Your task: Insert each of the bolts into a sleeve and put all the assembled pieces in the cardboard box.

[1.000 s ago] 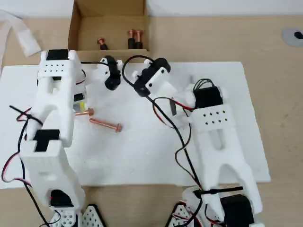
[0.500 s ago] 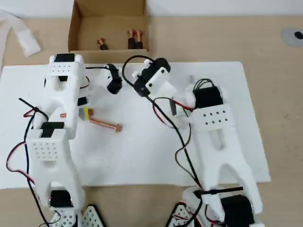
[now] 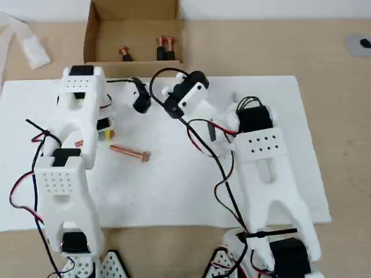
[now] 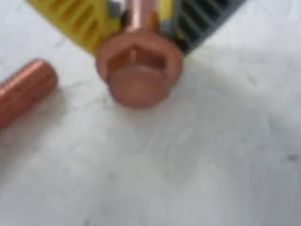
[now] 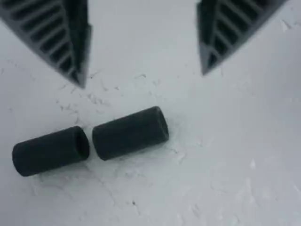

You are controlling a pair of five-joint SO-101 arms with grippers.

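Two sleeves [image 5: 129, 133] lie beneath my right hand [image 5: 143, 75], nearly touching.
My left hand [image 4: 141, 37] clamps a bolt [image 4: 138, 70]; align it straight.

Copper on the left side: the bolt [image 4: 139, 70] shows a warm copper-pink from head to shank, and the second bolt [image 4: 26, 92] matches that tone exactly. The left gripper [image 4: 141, 16] is two-tone, with one ribbed finger [image 4: 75, 21] bright yellow and its partner dark grey with the same ridged pattern. On the right gripper [image 5: 143, 52], both ridged fingertips [image 5: 56, 33] are dark grey. The two sleeves [image 5: 130, 133] are matte black. The mat [image 3: 174, 197] is white with faint flecks, the table [image 3: 336, 116] light tan. The cardboard box [image 3: 90, 35] is plain brown, and the assembled pieces [image 3: 164, 48] are copper heads over black. The left arm [image 3: 69, 174] and the right arm [image 3: 266, 168] are white.
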